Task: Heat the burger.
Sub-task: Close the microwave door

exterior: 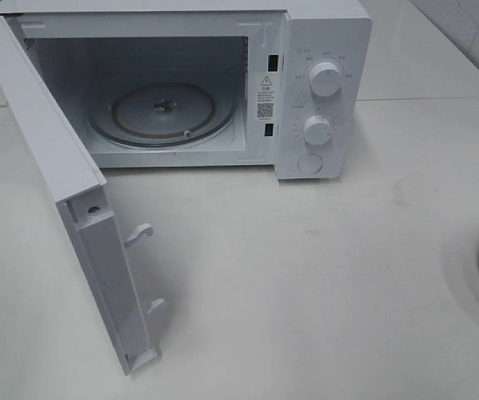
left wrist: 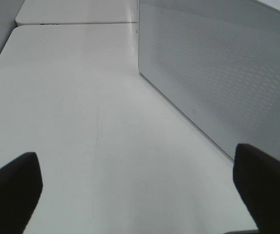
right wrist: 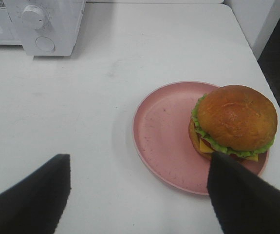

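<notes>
- The burger (right wrist: 234, 122) sat on the far side of a round pink plate (right wrist: 164, 131), out on the white surface (right wrist: 105, 97) to my right and well apart from the microwave (exterior: 322, 92).
- I judged it light but soft: a glossy domed bun over loose lettuce, cheese and a dark patty, so a hard squeeze would crush it or make the layers slide.
- The stiffer thing to take hold of looked to be the plate's bare rim, on the side away from the burger, keeping it level so the stack would not tip.
- My right hand (right wrist: 140, 195) hung above the near edge of the plate with its two dark fingers (right wrist: 28, 195) spread wide and nothing between them; one finger overlapped the plate's rim in the wrist view, though I could not tell whether it touched.
- My left hand (left wrist: 140, 195) was also spread wide and empty, well above bare surface just beside the perforated panel of the open door (left wrist: 217, 83).
- The door (exterior: 64, 192) stood swung out to the left and the glass turntable (exterior: 160, 112) inside lay bare, so nothing was heating yet.
- From the high camera only a sliver of the plate showed at the right edge; the burger and both hands were out of that view.
- The burger's far side and underside were hidden, and the dial markings were too small to read.
</notes>
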Controlling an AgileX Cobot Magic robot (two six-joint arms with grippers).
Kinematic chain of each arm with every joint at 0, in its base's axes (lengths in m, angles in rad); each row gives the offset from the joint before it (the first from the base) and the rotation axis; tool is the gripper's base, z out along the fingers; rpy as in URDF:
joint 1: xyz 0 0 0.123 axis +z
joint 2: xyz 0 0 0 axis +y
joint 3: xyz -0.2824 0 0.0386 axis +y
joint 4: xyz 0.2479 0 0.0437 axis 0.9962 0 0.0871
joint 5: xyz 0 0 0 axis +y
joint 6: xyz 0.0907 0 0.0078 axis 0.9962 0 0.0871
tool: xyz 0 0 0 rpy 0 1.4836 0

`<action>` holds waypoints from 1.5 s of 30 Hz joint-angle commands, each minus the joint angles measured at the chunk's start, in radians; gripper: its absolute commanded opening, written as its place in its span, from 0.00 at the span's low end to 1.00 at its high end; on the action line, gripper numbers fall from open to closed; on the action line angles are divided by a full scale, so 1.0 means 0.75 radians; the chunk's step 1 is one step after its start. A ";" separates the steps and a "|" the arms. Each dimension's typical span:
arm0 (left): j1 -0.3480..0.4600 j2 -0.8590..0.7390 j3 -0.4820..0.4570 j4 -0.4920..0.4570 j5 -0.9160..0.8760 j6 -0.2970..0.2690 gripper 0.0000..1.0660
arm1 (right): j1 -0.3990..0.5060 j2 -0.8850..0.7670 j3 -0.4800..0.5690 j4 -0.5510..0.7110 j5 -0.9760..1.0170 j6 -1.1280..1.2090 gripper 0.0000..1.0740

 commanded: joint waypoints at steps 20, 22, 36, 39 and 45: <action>-0.001 0.540 -0.031 -0.005 -0.492 0.003 0.06 | -0.011 -0.035 0.004 -0.005 -0.004 -0.003 0.71; -0.005 0.640 0.031 -0.005 -0.700 0.011 0.00 | -0.011 -0.035 0.004 -0.005 -0.004 -0.003 0.71; -0.007 0.955 0.293 -0.009 -1.595 0.153 0.00 | -0.011 -0.035 0.004 -0.005 -0.004 -0.003 0.71; -0.007 1.049 0.324 0.001 -1.783 0.153 0.00 | -0.011 -0.035 0.004 -0.005 -0.004 -0.003 0.71; -0.007 1.300 0.353 0.128 -2.132 0.032 0.00 | -0.011 -0.035 0.004 -0.005 -0.004 -0.003 0.71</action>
